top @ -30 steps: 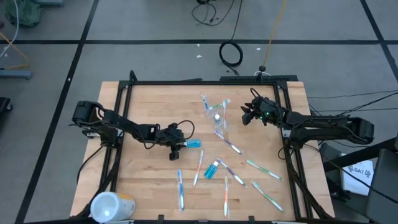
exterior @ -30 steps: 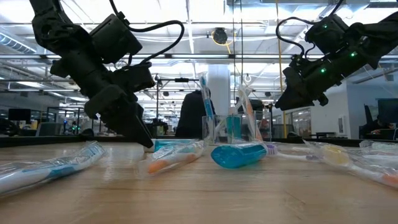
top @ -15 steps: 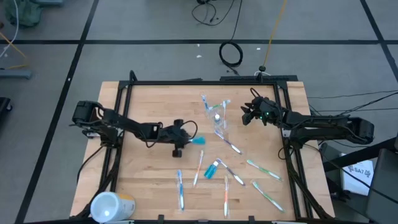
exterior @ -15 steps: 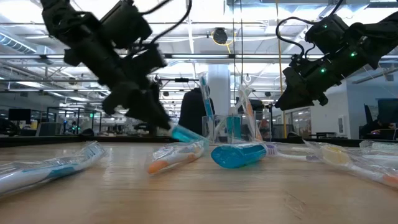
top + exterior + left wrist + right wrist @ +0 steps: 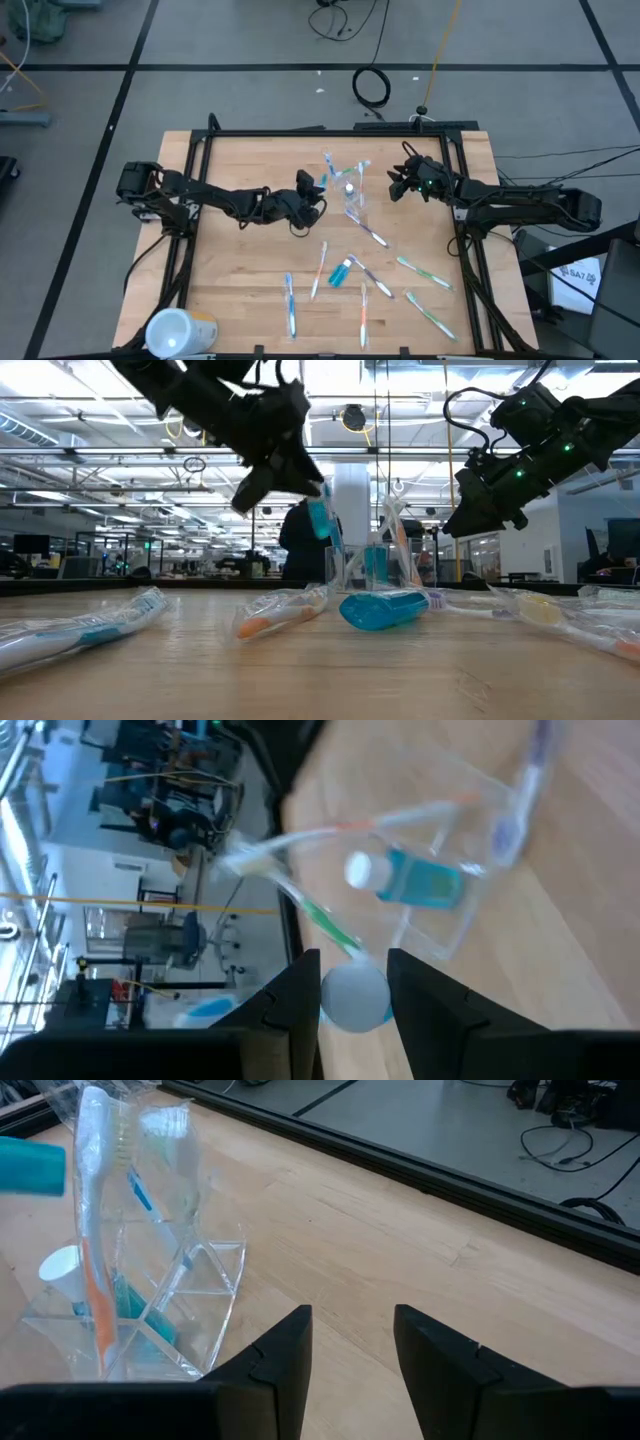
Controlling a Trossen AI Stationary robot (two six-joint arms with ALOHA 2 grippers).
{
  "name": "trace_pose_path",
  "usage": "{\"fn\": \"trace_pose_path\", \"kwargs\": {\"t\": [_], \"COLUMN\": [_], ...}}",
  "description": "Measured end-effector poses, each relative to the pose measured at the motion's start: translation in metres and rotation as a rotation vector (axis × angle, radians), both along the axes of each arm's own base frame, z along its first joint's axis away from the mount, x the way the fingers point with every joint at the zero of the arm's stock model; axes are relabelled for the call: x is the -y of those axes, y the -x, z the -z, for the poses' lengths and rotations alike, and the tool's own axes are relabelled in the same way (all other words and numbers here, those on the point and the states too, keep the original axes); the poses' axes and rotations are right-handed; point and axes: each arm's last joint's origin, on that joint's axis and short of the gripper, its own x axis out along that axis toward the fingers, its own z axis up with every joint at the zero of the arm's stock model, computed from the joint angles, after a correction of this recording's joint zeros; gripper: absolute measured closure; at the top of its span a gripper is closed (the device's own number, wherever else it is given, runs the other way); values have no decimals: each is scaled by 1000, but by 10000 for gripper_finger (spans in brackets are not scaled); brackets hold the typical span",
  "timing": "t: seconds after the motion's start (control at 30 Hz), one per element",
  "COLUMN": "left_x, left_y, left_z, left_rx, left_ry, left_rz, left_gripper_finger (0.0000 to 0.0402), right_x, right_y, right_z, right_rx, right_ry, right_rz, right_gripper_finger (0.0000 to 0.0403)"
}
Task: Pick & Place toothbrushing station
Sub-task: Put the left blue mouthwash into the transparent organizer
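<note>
Left pincer (image 5: 318,182), raised over the middle of the wooden counter (image 5: 240,270), is clamped on a small blue toothpaste tube (image 5: 319,518), carried in the air just beside the clear plastic cup (image 5: 349,190), which already contains toothbrushes and a second blue tube (image 5: 420,880). Right pincer (image 5: 397,184), raised near the counter's far right part, has its fingers apart with nothing between them. Loose items on the counter: several toothbrushes (image 5: 291,305) and another blue tube (image 5: 341,270) in the near half, and a large white and yellow cylinder (image 5: 179,331) at the near left corner.
</note>
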Motion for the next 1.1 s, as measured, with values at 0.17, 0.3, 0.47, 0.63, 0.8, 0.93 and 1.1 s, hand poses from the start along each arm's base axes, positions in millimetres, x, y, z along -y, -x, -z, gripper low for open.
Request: {"fn": "trace_pose_path", "kwargs": {"t": [0.17,0.3,0.47,0.63,0.8,0.93,1.1], "left_x": [1,0,-10,-25,-35,-37,-37], "left_y": [-5,-10,-15,-17,-17,-15,-17], "left_z": [-9,-18,-29,-36,-38,-31,-2], "left_rx": [16,59,192,310,367,391,205], "left_ry": [18,52,292,398,498,790,952], "left_rz": [24,56,51,-39,-59,-132,-140], "left_gripper_finger": [282,282,282,282,282,282,281], "right_x": [0,0,0,0,0,0,0], "right_y": [0,0,0,0,0,0,0], "right_z": [1,1,1,0,0,0,0], "right_rx": [-5,-4,-3,-6,-7,-18,-18], "right_ry": [-3,-4,-4,0,1,19,20], "right_rz": [0,0,0,-1,-2,-12,-13], "right_gripper_finger": [268,268,268,268,268,268,268]}}
